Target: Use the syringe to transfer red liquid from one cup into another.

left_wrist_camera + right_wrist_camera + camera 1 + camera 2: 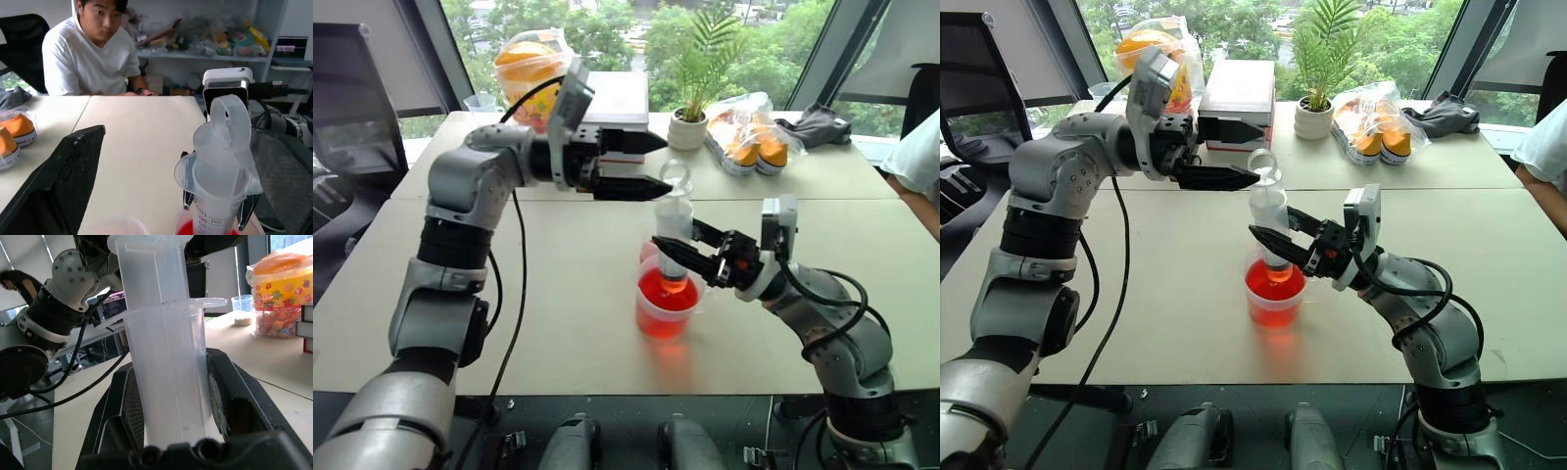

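I see the pale counter (558,323) running under everything, with a person (93,58) in a white shirt seated at its far side in the left wrist view. Along the window edge sit a white box (1239,93), a bag of bright snacks (524,64), a potted plant (690,98), a clear bag holding orange shoes (1371,127) and a dark cloth (818,125). My left claw (646,164) hangs level above the middle of the counter, its two black fingers spread wide and gripping nothing, the lower fingertip just beside the plunger ring at the top of the syringe (674,230). My right claw (1278,235) comes in from the right and is closed on the syringe barrel; in the right wrist view the barrel stands between its two black pads. The syringe stands upright, plunger raised, its tip down inside the wide cup (666,308), which sits on the counter near the middle. Red liquid (1273,284) fills the lower part of that cup and colours the bottom end of the syringe. A smaller cup (649,253) with a reddish tint stands just behind the wide cup, mostly hidden by the syringe, so I cannot tell how much it holds.
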Motion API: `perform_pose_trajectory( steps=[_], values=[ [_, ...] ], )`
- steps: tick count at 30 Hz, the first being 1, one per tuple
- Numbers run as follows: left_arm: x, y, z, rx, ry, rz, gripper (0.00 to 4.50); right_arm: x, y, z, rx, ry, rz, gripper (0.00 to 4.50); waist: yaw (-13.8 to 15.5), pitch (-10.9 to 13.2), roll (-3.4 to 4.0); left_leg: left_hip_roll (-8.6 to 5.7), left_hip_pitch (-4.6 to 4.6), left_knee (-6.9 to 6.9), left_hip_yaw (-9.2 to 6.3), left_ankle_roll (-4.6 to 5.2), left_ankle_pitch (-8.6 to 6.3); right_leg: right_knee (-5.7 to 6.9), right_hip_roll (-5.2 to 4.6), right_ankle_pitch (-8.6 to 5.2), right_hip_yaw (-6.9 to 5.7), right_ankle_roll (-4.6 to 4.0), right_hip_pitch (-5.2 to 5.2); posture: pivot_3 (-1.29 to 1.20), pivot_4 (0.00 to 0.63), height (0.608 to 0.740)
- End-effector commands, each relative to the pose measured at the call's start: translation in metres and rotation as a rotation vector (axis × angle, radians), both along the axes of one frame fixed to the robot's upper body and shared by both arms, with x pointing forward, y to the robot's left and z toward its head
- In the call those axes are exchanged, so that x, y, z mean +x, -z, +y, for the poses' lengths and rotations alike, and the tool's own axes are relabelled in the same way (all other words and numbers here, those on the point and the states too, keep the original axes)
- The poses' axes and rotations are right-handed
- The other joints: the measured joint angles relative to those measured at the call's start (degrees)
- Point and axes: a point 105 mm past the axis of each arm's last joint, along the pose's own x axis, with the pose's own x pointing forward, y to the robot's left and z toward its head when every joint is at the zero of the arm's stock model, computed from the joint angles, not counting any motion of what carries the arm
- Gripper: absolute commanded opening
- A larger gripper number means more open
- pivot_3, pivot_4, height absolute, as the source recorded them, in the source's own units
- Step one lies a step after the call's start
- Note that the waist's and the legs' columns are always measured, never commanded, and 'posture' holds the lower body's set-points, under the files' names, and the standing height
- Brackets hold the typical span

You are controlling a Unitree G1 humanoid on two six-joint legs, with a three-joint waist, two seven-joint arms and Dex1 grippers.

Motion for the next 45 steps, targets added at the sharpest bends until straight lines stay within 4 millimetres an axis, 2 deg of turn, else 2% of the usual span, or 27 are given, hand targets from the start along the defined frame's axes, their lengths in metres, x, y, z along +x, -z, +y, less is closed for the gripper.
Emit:
perform_pose_trajectory(
  steps=[1, 6, 10, 12, 14, 17, 21, 26, 33, 39, 42, 45],
  values=[
    [-0.001, -0.011, 0.013, -0.023, -0.037, -0.044, 4.46, -0.013, -0.031, 0.001, 0.041, -0.027, -0.102, 1.43, 0.0, 0.0, 0.00, 0.00, 0.00, 0.00, 0.00, 0.00, 0.00, 0.01, 0.00, 0.00, 0.00, 0.00, 0.00, 0.00, 0.150, 0.740],
    [0.004, -0.012, 0.033, -0.032, -0.115, -0.024, 4.46, -0.009, -0.050, 0.000, 0.074, -0.037, -0.102, 1.43, -0.1, 0.0, 0.00, 0.00, 0.01, 0.00, 0.00, 0.00, 0.00, 0.02, -0.01, 0.00, 0.00, 0.00, 0.00, 0.00, 0.150, 0.740],
    [0.006, -0.010, 0.042, -0.035, -0.171, -0.022, 4.46, 0.012, -0.080, -0.007, 0.149, -0.002, -0.126, 1.43, -0.1, 0.0, 0.00, 0.00, 0.01, 0.01, 0.02, 0.00, 0.00, 0.07, -0.04, 0.00, 0.01, 0.00, -0.03, 0.00, 0.150, 0.740],
    [0.006, -0.009, 0.042, -0.040, -0.180, -0.015, 4.46, 0.021, -0.086, -0.010, 0.156, 0.017, -0.137, 1.43, 0.1, 0.0, 0.00, 0.00, 0.01, 0.02, 0.01, 0.00, 0.00, 0.06, -0.05, 0.00, 0.00, 0.00, -0.02, 0.00, 0.150, 0.740],
    [0.006, -0.006, 0.041, -0.035, -0.188, -0.024, 4.46, 0.039, -0.089, -0.012, 0.145, 0.049, -0.155, 1.43, 0.1, 0.0, 0.00, 0.00, -0.01, 0.01, 0.00, 0.00, 0.00, 0.03, -0.05, 0.00, -0.03, 0.00, -0.02, 0.00, 0.150, 0.740],
    [0.011, -0.004, 0.036, -0.043, -0.223, -0.039, 4.46, 0.070, -0.077, -0.007, 0.133, 0.075, -0.151, 1.43, -0.1, 0.0, 0.00, -0.03, -0.01, 0.00, 0.07, 0.00, 0.00, 0.00, -0.07, 0.00, 0.01, 0.00, -0.02, 0.00, 0.150, 0.740],
    [0.017, -0.009, 0.028, -0.057, -0.247, -0.059, 4.46, 0.085, -0.052, -0.001, 0.121, 0.075, -0.129, 1.43, -0.1, 0.0, 0.00, 0.00, -0.02, -0.05, 0.05, 0.00, 0.00, 0.03, -0.02, 0.00, 0.00, 0.00, -0.08, 0.00, 0.150, 0.740],
    [0.026, -0.016, 0.013, -0.071, -0.253, -0.086, 4.46, 0.091, -0.028, -0.001, 0.109, 0.089, -0.106, 1.43, 0.0, 0.0, 0.00, -0.04, -0.08, -0.05, 0.07, -0.01, 0.01, 0.00, -0.08, 0.01, 0.00, 0.01, -0.12, 0.00, 0.150, 0.740],
    [0.041, -0.029, -0.008, -0.102, -0.249, -0.110, 4.46, 0.091, -0.020, 0.000, 0.090, 0.101, -0.105, 1.43, -0.1, 0.0, 0.00, -0.02, -0.05, -0.04, 0.07, -0.03, 0.02, 0.05, -0.04, 0.01, 0.01, 0.01, -0.12, 0.00, 0.150, 0.740],
    [0.049, -0.032, -0.022, -0.115, -0.229, -0.099, 4.46, 0.089, -0.016, 0.000, 0.072, 0.103, -0.105, 1.43, -0.1, 0.0, 0.00, -0.01, -0.05, -0.05, 0.08, -0.03, 0.02, 0.04, -0.03, 0.01, 0.01, 0.01, -0.12, 0.00, 0.150, 0.740],
    [0.052, -0.029, -0.027, -0.110, -0.225, -0.085, 3.66, 0.089, -0.015, 0.000, 0.071, 0.102, -0.104, 1.43, -0.1, 0.0, 0.00, -0.01, -0.05, -0.05, 0.08, -0.03, 0.02, 0.04, -0.03, 0.01, 0.01, 0.01, -0.12, 0.00, 0.150, 0.740],
    [0.052, -0.027, -0.028, -0.105, -0.215, -0.082, 2.20, 0.089, -0.015, 0.000, 0.066, 0.102, -0.106, 1.43, -0.2, 0.0, 0.00, -0.01, -0.05, -0.05, 0.08, -0.03, 0.02, 0.04, -0.03, 0.01, 0.01, 0.01, -0.12, 0.00, 0.150, 0.740]
  ],
)
